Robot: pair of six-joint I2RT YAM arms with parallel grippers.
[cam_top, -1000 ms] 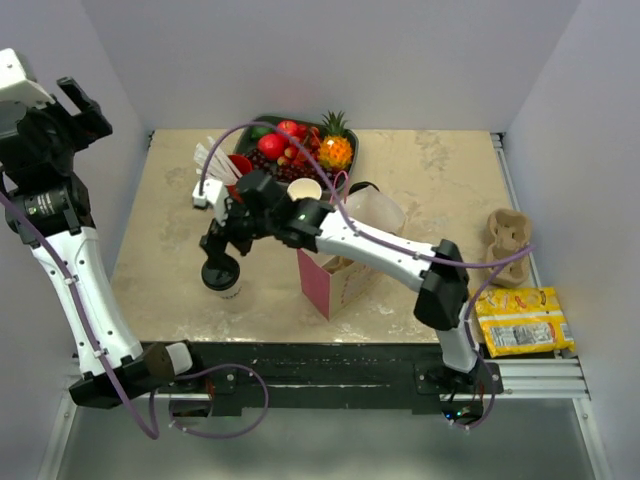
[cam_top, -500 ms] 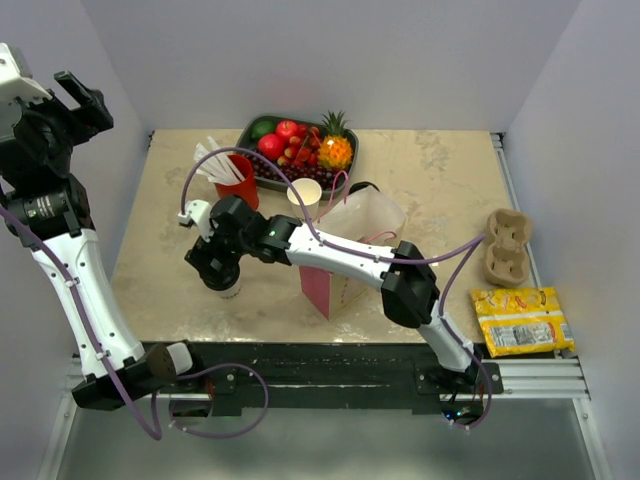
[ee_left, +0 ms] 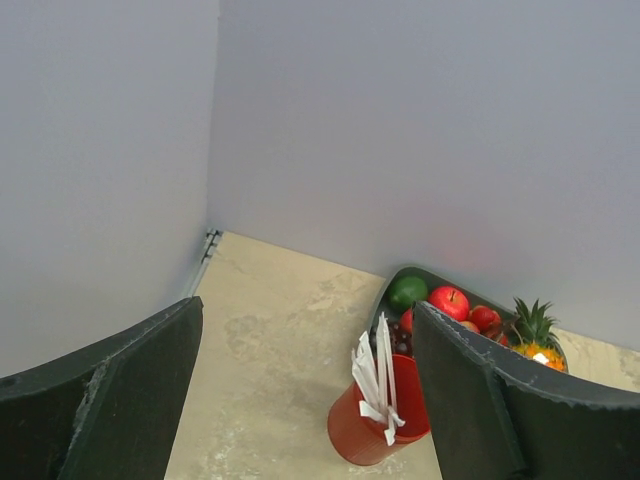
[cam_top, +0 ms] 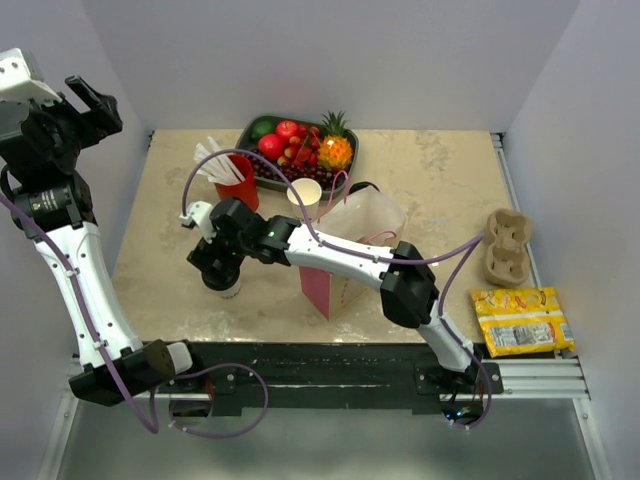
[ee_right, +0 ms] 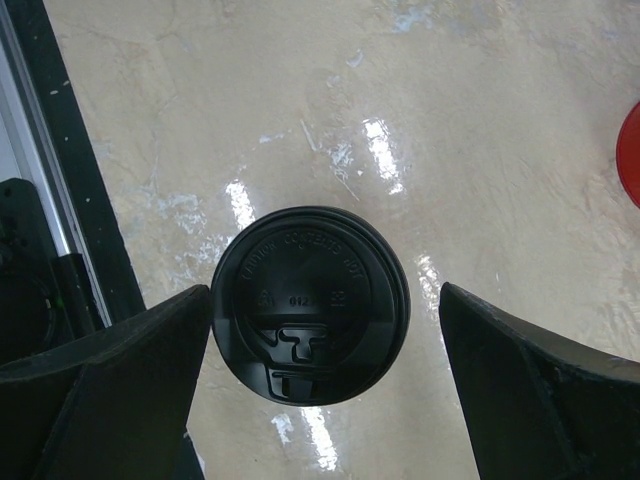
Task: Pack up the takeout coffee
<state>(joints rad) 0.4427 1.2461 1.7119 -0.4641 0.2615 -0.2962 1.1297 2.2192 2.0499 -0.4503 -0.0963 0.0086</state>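
Note:
The takeout coffee [ee_right: 310,305], a white cup under a round black lid, stands on the table's left part [cam_top: 229,290]. My right gripper [ee_right: 325,297] hovers straight over it, open, with a finger on each side of the lid. The lid lies close to the left finger [ee_right: 110,390] and a narrow gap separates it from the right finger [ee_right: 540,390]. In the top view the right gripper [cam_top: 216,266] hides most of the cup. My left gripper [cam_top: 88,101] is raised high at the far left, open and empty [ee_left: 308,320].
A pink paper bag [cam_top: 330,285] stands open just right of the coffee. Behind are a red cup with white straws [cam_top: 236,183] [ee_left: 375,435], a lidless white cup [cam_top: 304,192] and a dark fruit tray [cam_top: 262,180] [ee_left: 395,282]. At the right lie a cardboard cup carrier [cam_top: 505,245] and yellow packets [cam_top: 520,320].
The right arm lowered its gripper toward the coffee, and has held there since. The left arm shifted only slightly.

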